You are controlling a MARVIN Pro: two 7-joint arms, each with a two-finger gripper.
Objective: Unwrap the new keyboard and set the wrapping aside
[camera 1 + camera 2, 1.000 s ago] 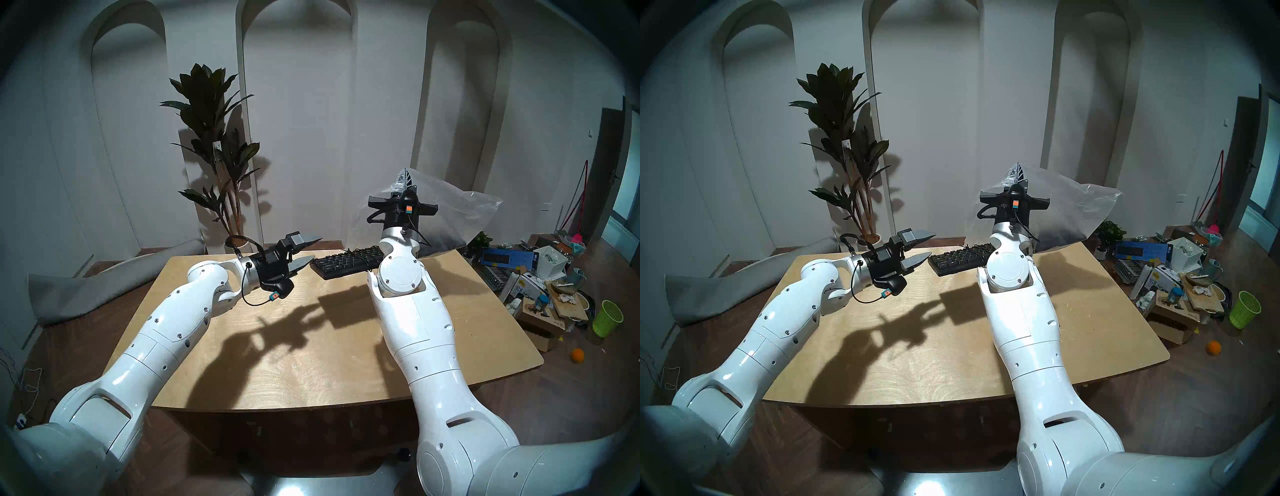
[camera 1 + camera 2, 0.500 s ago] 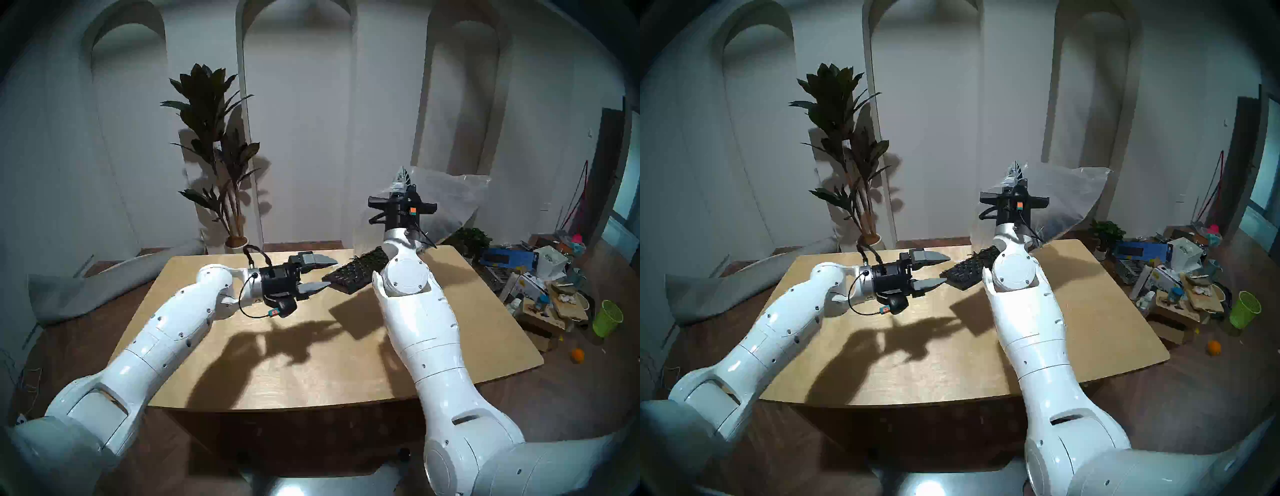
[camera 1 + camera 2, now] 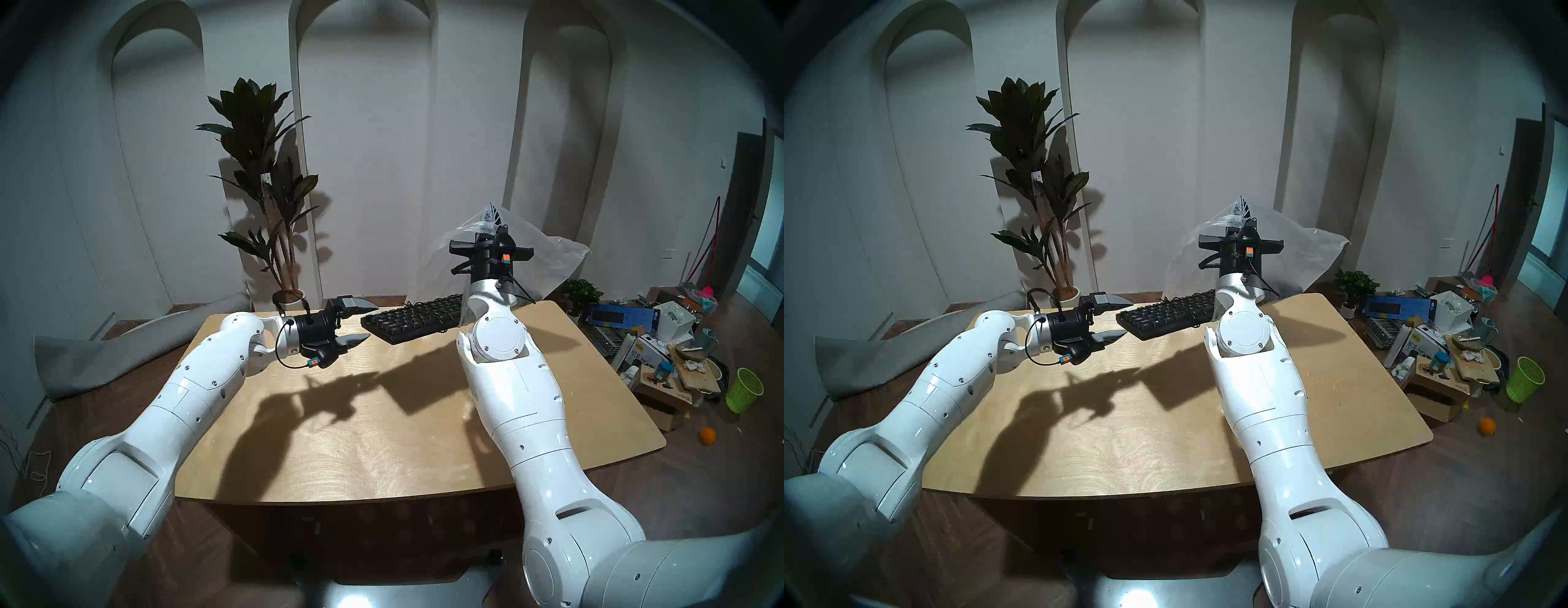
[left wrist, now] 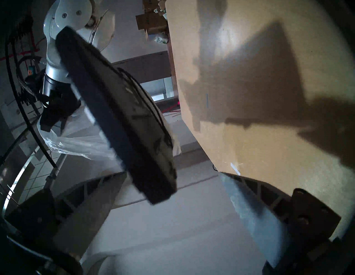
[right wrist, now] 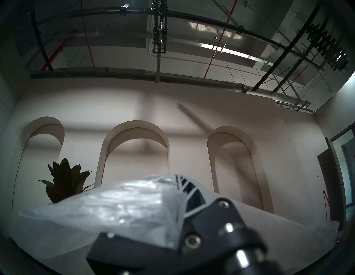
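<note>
The table [image 3: 382, 446] was a pale plywood top with rounded corners on a dark base; broad arm shadows fell across its middle; a few small pale flecks dotted its right side. The keyboard [image 3: 407, 322] hung over the far edge, its near end clear of the wood in the left wrist view, its shadow thrown well apart from it. Around the table ran a dark wood floor [image 3: 700, 488]; on it to the right sat a green basket [image 3: 743, 389], an orange [image 3: 707, 435], a blue box [image 3: 621, 316] among cardboard clutter; to the left lay a grey rolled-up mat; behind stood a potted plant [image 3: 263, 170].
</note>
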